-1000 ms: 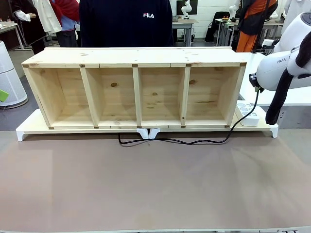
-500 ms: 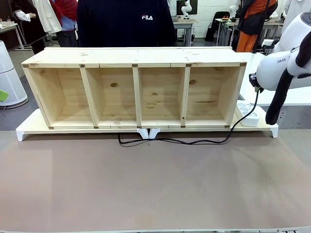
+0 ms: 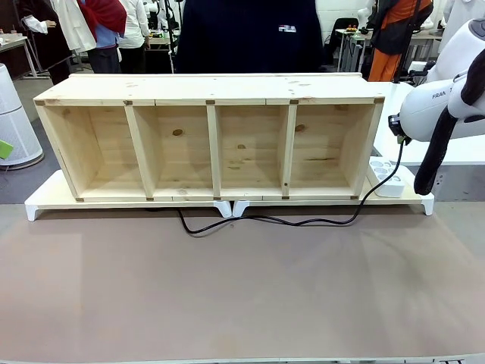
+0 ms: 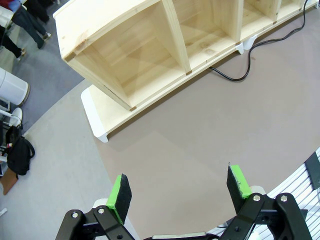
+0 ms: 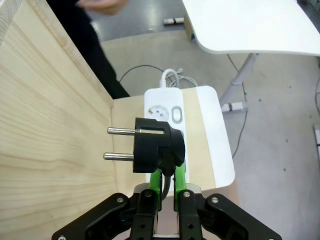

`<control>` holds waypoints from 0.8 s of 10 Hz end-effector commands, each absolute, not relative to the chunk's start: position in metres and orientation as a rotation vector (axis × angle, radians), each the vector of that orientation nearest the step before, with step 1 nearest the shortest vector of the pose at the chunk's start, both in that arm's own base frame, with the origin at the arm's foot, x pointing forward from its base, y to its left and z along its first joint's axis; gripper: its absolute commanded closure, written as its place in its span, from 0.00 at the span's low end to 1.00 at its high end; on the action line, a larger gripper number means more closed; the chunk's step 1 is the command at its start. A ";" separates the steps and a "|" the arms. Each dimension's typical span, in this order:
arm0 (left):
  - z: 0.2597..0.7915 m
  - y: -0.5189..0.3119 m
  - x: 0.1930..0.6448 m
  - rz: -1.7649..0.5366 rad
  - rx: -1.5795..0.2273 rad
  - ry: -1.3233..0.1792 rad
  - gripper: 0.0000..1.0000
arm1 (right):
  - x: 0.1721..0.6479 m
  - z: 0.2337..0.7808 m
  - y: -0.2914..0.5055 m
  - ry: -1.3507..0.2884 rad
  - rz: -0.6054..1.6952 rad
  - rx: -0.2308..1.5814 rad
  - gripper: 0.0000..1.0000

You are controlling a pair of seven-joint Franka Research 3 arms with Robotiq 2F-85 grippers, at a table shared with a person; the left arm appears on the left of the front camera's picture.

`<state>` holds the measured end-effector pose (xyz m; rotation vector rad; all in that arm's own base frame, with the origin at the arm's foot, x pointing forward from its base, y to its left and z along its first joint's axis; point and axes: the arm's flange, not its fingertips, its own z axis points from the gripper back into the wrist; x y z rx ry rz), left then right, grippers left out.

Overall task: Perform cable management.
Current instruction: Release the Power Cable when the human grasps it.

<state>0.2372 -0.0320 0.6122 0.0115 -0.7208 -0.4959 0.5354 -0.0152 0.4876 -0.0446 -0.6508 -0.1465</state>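
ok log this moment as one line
right gripper: shut on glossy black power cable below its plug, above white power strip | left gripper: open, empty, above brown table | cable slack: looped before pale wooden shelf

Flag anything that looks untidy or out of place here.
The cable sprawls loose across the table before the wooden shelf, curling into a loop near the middle. Its plug is unplugged, pinched in the right gripper's jaws above the white power strip.
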 end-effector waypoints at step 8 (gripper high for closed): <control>0.612 -0.031 0.237 -0.494 0.011 -0.722 0.00 | 0.535 0.488 -0.014 -0.652 -0.141 -0.051 0.86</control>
